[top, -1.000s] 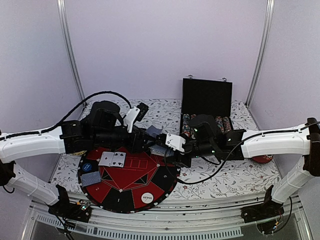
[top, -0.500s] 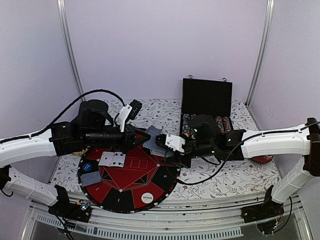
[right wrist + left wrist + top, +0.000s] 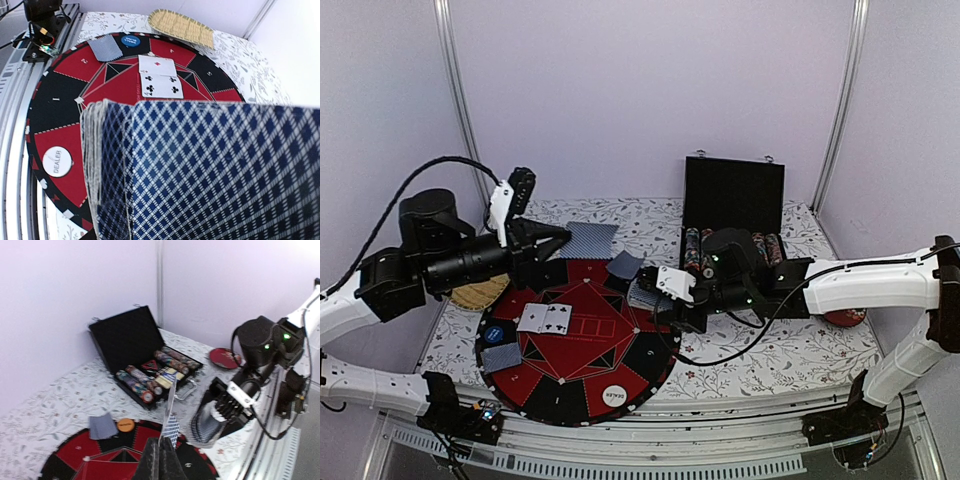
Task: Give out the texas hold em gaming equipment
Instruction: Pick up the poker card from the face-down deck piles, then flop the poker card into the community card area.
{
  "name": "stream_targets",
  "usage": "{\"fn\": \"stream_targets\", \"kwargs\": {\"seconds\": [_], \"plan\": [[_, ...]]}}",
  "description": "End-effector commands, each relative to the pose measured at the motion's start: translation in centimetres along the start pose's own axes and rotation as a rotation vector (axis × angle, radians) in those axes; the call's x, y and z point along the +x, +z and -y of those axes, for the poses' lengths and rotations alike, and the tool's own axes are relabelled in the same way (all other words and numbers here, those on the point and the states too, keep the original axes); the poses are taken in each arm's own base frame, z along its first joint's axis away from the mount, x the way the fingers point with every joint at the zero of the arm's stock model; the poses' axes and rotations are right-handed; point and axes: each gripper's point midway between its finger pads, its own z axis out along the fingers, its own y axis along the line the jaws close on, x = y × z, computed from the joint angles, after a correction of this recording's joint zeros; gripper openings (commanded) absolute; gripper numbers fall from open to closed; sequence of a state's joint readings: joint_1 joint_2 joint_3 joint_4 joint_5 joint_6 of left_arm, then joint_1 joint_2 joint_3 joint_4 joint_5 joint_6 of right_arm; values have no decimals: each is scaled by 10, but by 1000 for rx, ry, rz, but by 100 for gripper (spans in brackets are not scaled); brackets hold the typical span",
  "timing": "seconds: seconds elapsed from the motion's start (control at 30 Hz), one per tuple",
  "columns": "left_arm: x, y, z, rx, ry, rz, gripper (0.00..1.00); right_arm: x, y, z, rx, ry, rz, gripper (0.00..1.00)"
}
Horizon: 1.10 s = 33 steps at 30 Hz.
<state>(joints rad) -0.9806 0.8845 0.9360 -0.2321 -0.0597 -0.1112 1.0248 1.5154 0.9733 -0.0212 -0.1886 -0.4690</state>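
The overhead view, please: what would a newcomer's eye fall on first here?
Most likely the round red-and-black poker mat at the near middle of the table, with two face-up cards on its left half. Near its far edge, the left gripper pinches a single card in the air. The right gripper holds the deck just in front of the open black chip case.

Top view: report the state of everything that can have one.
chip case, open, lid upright.
left gripper, shut on single card.
right gripper, shut on deck.
two dealt cards, face up.
card by blue disc, face down.
DEALER disc, label up.
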Motion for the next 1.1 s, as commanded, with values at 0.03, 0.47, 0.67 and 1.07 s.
{"fn": "stream_targets", "kwargs": {"seconds": [0.03,0.47,0.67,1.07], "plan": [[33,1,-62,-330,410,-148,0,2,-11,10,42,-17,-4,49],[208,85,-140,-402,933,-581,0,-3,-29,8,48,-27,6,49],[247,98,-131,-301,959,-622,0,-3,-34,8,54,-31,9,49],[316,76,-90,30,751,-815,0,-2,-36,8,60,-34,10,49]]}}
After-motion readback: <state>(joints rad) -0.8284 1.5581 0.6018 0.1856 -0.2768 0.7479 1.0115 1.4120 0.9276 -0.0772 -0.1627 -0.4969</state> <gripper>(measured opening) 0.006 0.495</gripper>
